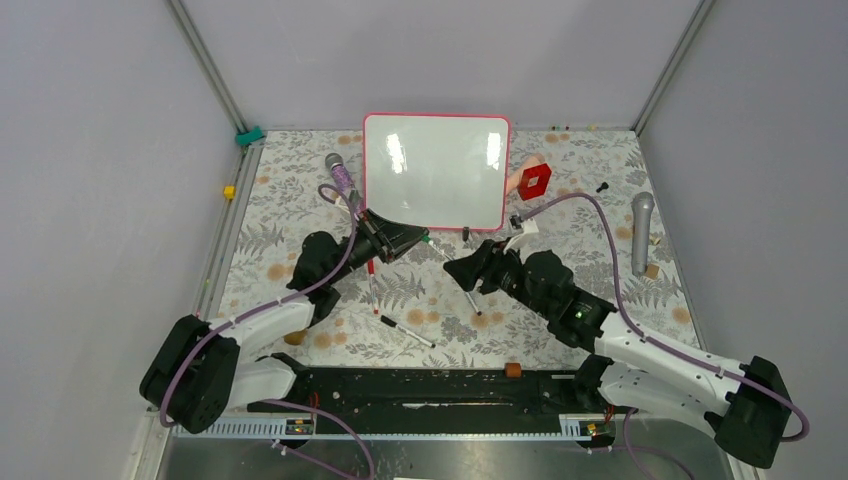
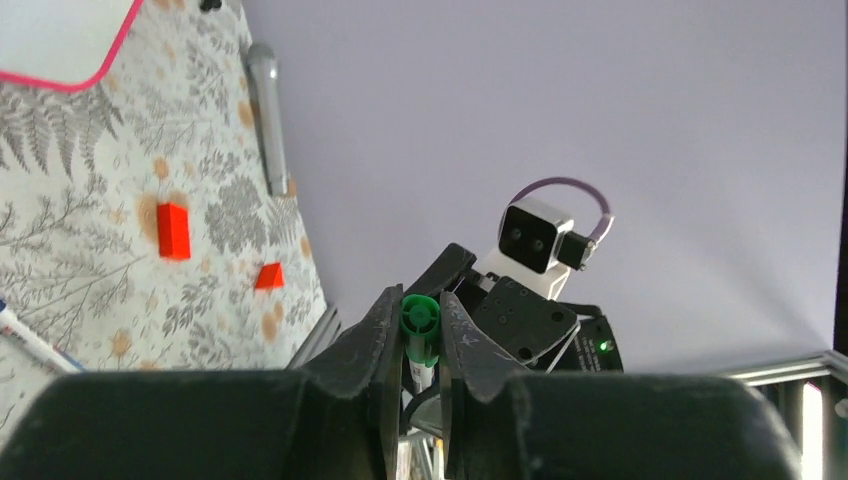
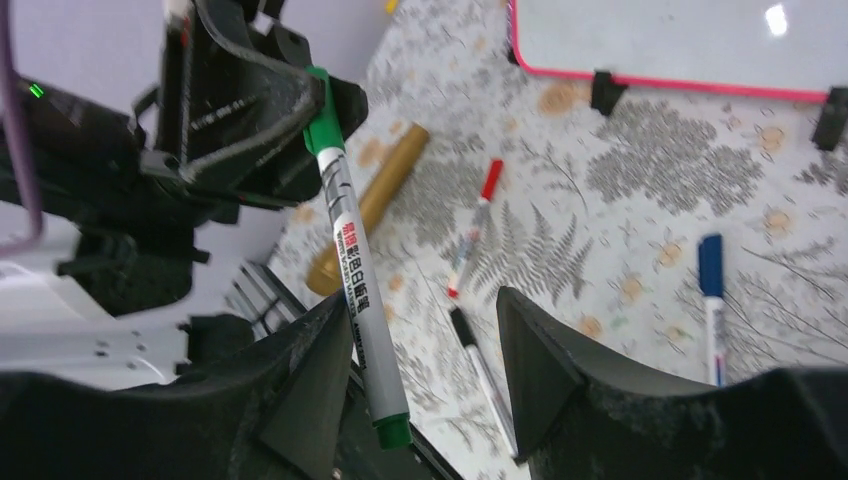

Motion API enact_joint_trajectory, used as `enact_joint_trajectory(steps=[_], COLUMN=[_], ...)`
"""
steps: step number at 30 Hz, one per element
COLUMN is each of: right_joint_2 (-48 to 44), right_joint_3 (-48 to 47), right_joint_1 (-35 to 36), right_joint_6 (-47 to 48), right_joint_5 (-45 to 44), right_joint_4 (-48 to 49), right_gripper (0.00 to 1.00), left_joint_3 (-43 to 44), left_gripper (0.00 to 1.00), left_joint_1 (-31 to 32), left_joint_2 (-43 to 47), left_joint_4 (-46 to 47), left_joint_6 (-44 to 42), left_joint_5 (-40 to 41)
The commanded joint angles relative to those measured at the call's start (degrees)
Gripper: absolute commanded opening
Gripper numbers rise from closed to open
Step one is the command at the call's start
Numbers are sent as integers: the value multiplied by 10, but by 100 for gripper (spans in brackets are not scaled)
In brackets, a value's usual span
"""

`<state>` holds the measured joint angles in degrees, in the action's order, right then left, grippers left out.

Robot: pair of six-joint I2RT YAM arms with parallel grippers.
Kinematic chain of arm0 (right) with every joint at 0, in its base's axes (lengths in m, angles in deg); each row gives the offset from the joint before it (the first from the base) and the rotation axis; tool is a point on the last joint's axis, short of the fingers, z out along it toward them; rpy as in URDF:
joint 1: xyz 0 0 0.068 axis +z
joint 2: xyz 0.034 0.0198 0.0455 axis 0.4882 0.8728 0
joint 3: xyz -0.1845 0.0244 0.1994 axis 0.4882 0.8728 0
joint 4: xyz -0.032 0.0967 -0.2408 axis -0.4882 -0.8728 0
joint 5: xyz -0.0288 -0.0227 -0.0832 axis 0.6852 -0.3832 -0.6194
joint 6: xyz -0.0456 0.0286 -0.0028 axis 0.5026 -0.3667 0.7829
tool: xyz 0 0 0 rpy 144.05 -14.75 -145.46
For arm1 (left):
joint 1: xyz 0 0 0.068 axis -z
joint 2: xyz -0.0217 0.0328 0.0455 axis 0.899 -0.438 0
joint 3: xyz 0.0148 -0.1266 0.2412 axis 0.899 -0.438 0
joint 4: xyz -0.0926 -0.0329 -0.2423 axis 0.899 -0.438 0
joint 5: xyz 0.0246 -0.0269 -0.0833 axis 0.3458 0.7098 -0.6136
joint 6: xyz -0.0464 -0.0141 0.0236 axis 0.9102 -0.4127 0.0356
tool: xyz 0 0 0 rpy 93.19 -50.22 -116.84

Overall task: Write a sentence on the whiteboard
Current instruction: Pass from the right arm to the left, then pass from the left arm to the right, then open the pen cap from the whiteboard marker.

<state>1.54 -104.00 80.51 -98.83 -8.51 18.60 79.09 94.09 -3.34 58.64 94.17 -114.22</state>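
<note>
From my station, the left fingers [image 2: 375, 345] are pinched narrow on the cap end of a green-capped white-barrelled marker [image 3: 356, 270]. In the left wrist view I see its round green end and a short stretch of the barrel between the black pads.

The right fingers [image 3: 312, 385] stand wide apart. The marker's barrel runs into that gap, close against the inner face of the finger at the left of the right wrist view. I cannot tell whether it touches that pad; the other finger is well clear of it. The red and black printing on the barrel is too small to read.

The large glossy white whiteboard [image 1: 437, 172], with rounded corners and a thin pink-red frame, stands beyond both pairs of fingers at the far side of the floral-patterned counter [image 1: 270, 200]. From overhead its face reads as plain white with two glare patches. The right wrist view cuts it down to a lower strip with two small black feet, and the left wrist view catches one corner only.

Past the right fingers, on the counter, lie:
- a red-capped pen [image 3: 470, 240]
- a black-capped pen [image 3: 483, 372], its lower end lost behind a finger
- a blue-capped pen [image 3: 712, 300]
- a gold cylinder [image 3: 385, 190], partly behind the held marker
</note>
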Motion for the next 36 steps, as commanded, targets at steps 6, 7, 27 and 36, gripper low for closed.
enact_joint_trajectory(steps=[6, 7, 27, 36], right_joint_2=[45, 53, 25, -96], right_joint_3=[-18, -27, -24, 24], right_joint_1=[3, 3, 3, 3], right_joint_6=[-68, -69, -58, -26], right_joint_5=[-37, -30, -23, -88], right_joint_4=[206, 200, 149, 13], right_gripper=[53, 52, 0, 0], left_joint_3=[0, 0, -41, -37], left_gripper=[0, 0, 0, 0], left_joint_1=[2, 3, -63, -191], left_joint_2=[38, 38, 74, 160], left_joint_4=[12, 12, -8, -176], left_joint_6=[16, 18, 40, -47], left_joint_5=[81, 81, 72, 38])
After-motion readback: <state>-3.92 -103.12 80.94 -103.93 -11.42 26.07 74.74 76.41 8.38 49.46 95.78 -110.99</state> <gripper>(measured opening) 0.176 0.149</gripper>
